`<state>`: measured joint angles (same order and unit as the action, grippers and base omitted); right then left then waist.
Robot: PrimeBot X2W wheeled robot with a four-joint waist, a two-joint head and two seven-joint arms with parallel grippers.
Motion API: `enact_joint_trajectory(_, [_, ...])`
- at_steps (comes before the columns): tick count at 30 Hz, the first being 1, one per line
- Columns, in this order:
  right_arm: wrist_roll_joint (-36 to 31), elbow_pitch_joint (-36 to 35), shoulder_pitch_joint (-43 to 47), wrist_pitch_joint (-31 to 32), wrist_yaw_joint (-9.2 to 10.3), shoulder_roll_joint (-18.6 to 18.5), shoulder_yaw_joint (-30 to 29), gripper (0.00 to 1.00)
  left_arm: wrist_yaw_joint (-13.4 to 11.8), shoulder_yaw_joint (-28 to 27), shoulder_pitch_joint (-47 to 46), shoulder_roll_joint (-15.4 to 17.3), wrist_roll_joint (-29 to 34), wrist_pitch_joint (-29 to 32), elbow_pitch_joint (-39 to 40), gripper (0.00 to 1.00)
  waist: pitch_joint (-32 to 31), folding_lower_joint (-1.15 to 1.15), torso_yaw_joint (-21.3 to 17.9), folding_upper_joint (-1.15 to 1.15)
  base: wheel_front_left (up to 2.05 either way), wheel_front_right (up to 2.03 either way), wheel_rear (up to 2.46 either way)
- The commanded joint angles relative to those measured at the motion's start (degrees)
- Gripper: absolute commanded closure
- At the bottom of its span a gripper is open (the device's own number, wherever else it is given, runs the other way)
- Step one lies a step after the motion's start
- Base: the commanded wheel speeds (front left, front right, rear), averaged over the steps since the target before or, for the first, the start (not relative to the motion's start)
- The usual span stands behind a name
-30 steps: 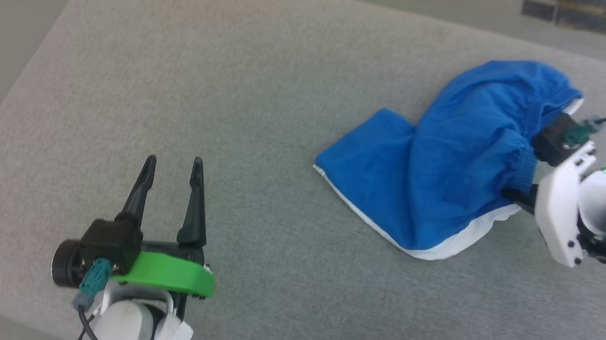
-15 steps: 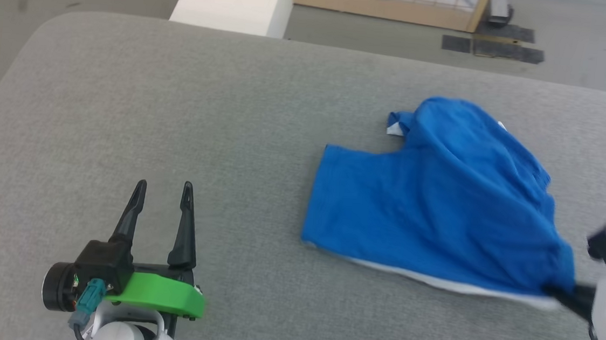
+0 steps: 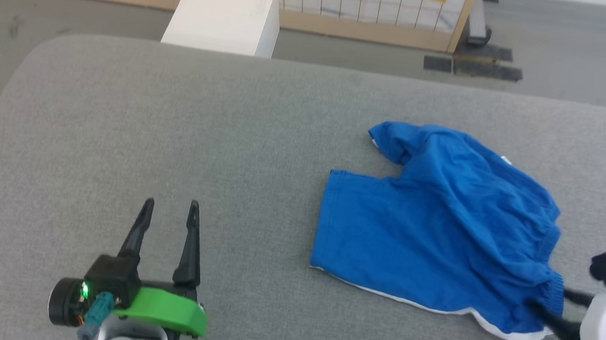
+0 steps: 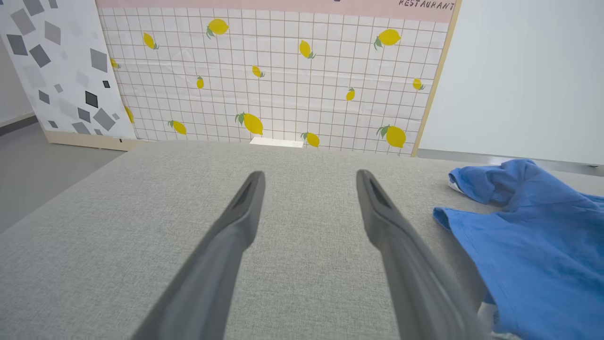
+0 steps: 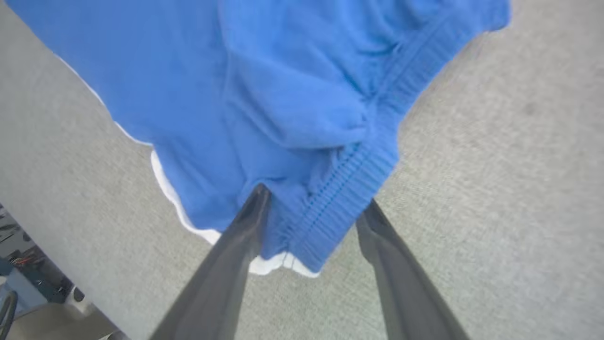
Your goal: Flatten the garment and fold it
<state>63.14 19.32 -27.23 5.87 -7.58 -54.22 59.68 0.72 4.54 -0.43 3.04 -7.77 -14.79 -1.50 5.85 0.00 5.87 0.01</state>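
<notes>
- The shorts (image 3: pixel 439 229) are seen lying on the right half of the grey padded surface (image 3: pixel 176 127), well apart from the left gripper (image 3: pixel 171 203).
- Their long axis is judged to run roughly left to right across the head view. The gathered waistband (image 5: pixel 349 184) is turned toward the robot's right and the leg openings toward its left.
- The near leg is spread fairly flat, with white trim (image 3: pixel 406 302) along its near edge. The far leg (image 3: pixel 397 139) is bunched and twisted at its end.
- The right gripper (image 5: pixel 314 198) is shown with its fingers apart. The waistband corner lies between them and is not pinched, and one fingertip is tucked right against the cloth.
- The left gripper's fingers are also held apart, above bare surface, with nothing between them.
- Risk: if the right gripper is drawn away carelessly, that corner could be snagged by the tucked fingertip, and the waistband dragged out of line.
- Risk: the surface's near edge is close by in the right wrist view, so a dragged corner could be pulled over it.
- Risk: if folding is begun before the far leg is untwisted and the humped middle is smoothed, creases could be locked in.
</notes>
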Motion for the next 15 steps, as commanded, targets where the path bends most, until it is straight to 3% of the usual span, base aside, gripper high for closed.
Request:
enact_joint_trajectory(1, [-1.1, 0.3, 1.3, -1.4, 0.09, 0.6, -1.1, 0.0, 0.6, 0.0, 0.8, -0.2, 1.2, -0.2, -0.1, 0.0, -1.6, 0.0, -1.1, -0.01, 0.0, 0.0, 0.0])
enact_joint_trajectory(5, [-7.4, 1.7, 3.1, -6.9, 0.09, 1.0, -8.0, 0.0, 1.9, 0.3, 0.8, -0.1, 3.5, -0.2, 0.1, 0.0, -3.2, 0.0, -2.6, -0.01, 0.0, 0.0, 0.0])
enact_joint_trajectory(9, [-12.8, 2.1, 6.6, -13.9, 0.09, 3.3, -18.6, 0.0, 3.5, 1.5, -1.0, 0.7, 5.1, -0.2, 0.3, 0.0, -3.4, 0.0, -3.7, -0.01, 0.0, 0.0, 0.0])
enact_joint_trajectory(15, [-26.1, 1.5, 14.7, -19.2, 0.09, 13.5, -36.7, 0.0, 6.2, 7.4, -7.3, 4.6, 6.3, -0.1, -4.1, 0.0, -2.6, 0.0, -4.8, -0.01, 0.0, 0.0, 0.0])
